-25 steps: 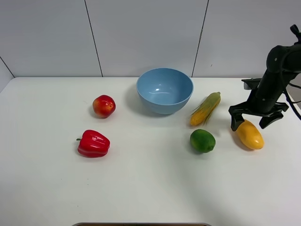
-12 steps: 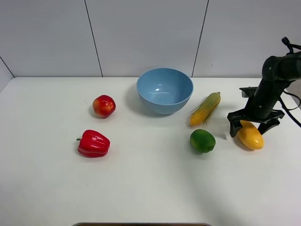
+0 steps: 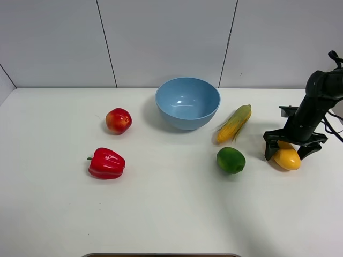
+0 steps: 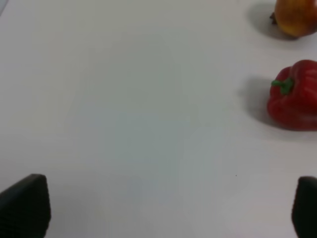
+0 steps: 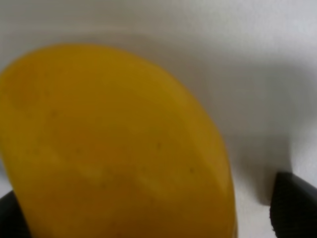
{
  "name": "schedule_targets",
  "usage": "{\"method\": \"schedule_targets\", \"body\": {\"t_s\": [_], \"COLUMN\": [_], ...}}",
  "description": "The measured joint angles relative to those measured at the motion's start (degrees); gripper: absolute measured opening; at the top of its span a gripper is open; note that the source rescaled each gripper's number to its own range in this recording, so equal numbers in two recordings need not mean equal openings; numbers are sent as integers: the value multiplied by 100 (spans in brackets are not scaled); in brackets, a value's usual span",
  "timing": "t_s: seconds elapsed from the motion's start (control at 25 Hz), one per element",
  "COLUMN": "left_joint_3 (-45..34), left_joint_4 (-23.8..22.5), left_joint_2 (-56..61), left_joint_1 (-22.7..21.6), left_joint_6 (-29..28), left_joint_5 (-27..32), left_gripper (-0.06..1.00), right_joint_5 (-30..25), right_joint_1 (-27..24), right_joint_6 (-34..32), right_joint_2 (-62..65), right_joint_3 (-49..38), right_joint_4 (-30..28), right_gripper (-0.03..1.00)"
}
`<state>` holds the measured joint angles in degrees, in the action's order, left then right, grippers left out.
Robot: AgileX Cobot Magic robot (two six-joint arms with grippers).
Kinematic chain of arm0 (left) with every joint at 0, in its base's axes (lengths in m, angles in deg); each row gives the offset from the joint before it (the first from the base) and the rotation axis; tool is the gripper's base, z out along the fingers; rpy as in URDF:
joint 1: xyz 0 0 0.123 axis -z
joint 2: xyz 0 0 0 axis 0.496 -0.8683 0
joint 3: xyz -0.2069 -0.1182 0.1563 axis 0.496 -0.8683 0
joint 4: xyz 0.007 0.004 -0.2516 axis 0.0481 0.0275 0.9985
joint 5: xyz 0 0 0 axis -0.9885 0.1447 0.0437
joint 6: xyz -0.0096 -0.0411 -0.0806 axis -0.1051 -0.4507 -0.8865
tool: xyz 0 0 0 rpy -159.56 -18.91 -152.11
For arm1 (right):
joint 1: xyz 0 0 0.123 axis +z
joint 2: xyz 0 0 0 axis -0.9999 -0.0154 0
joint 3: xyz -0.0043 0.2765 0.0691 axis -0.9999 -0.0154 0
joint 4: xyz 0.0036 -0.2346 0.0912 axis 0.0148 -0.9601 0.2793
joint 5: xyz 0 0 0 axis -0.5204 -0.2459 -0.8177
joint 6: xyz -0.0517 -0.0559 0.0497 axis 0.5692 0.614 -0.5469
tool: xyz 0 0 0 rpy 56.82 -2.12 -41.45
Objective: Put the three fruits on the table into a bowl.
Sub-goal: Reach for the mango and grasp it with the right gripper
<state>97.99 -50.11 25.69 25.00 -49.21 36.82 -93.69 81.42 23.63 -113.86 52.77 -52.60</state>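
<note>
right claw (image 3: pixel 289 154) astride the mango (image 3: pixel 287 160), near the tabletop's (image 3: pixel 171 214) right edge
jaws apart, nothing gripped; firm, smooth skin may slip, so pinch its narrow middle.

Fruit only partly seen

The mango (image 5: pixel 114 148) is blurred and cropped in the right wrist view, and its far end is covered by the right gripper (image 3: pixel 288 154) in the high view. The apple (image 4: pixel 297 17) and bell pepper (image 4: pixel 296 96) are cut off by the left wrist view's edges.

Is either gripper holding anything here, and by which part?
Nothing is held. The right gripper straddles the mango with jaws open, not clamped on it; the left gripper is open and empty.
</note>
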Motion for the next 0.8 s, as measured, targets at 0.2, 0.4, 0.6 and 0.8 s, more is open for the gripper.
{"method": "schedule_targets", "body": {"t_s": [0.2, 0.4, 0.6, 0.8], "left_joint_3": [0, 0, 0, 0], "left_joint_4": [0, 0, 0, 0], "left_joint_2": [0, 0, 0, 0], "left_joint_1": [0, 0, 0, 0], "left_joint_6": [0, 0, 0, 0], "left_joint_5": [0, 0, 0, 0], "left_gripper": [100, 100, 100, 100], "right_joint_5": [46, 66, 86, 109], "right_joint_1": [0, 0, 0, 0], "right_joint_6": [2, 14, 31, 36], "right_joint_2": [0, -4, -6, -6], "right_joint_3": [4, 4, 11, 11], "right_joint_4": [6, 6, 12, 43], "right_gripper": [69, 68, 47, 42]}}
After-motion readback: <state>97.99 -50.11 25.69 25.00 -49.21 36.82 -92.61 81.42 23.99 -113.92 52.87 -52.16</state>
